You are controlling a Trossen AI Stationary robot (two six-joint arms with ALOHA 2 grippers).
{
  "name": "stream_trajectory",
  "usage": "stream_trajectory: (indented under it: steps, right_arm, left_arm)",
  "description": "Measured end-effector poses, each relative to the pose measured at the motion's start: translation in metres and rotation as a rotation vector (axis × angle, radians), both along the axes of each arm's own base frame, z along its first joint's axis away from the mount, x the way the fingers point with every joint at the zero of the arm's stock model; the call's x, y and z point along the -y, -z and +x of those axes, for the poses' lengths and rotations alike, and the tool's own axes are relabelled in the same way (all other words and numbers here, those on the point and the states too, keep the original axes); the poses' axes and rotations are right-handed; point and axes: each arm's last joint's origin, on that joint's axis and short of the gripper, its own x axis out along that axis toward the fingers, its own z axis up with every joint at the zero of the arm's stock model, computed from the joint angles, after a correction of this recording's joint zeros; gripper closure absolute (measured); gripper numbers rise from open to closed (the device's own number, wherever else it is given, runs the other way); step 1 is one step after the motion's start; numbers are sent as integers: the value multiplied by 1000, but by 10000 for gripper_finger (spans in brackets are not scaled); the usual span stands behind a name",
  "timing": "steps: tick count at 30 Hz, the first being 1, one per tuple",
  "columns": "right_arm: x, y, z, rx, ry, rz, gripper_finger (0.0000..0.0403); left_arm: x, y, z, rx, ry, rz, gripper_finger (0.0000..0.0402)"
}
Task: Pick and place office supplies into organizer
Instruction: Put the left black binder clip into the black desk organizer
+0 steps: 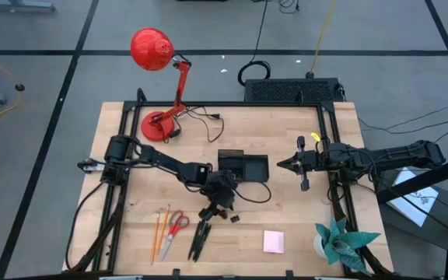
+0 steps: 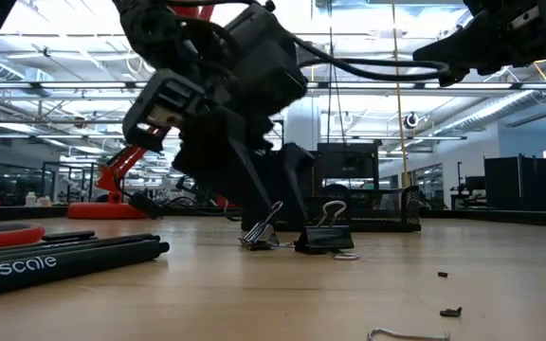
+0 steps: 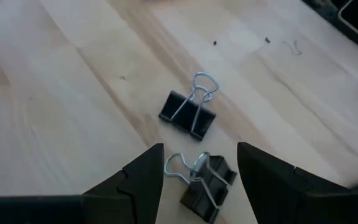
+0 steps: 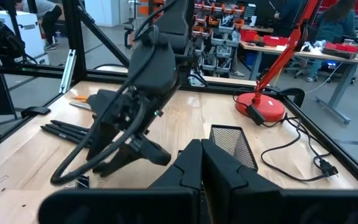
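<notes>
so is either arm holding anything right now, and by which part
Nothing is held. The left gripper is open, its fingers straddling a binder clip on the table without closing on it. The right gripper is shut and empty, beside the organizer.

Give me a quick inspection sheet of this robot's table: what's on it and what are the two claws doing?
Surface: pale wooden table top, with small dark specks near the clips.
Job's things: two black binder clips lie loose; black mesh organizer tray at mid-table; orange pencils, red-handled scissors, black pens and a pink sticky-note pad along the front edge.
Clutter: red desk lamp; teal paper plant.
Grippers: left gripper open, down astride one clip; right gripper shut, waiting beside the tray.
Cables: lamp cord on the table; more cables on the floor.
Surroundings: grey floor, a workshop with benches beyond.
</notes>
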Motion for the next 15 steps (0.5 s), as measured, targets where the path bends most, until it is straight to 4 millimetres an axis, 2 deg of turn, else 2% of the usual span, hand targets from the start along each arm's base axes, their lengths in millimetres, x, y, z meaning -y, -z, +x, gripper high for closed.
stream_trajectory:
  steps: [10,15]
  right_arm:
    - [0,0,0,-4,-1,-16,403]
    - [0,0,0,-4,0,-16,403]
  left_arm:
    - [-5,2,-2,-35,-20,7,201]
    - [-5,1,-2,-35,-15,2,260]
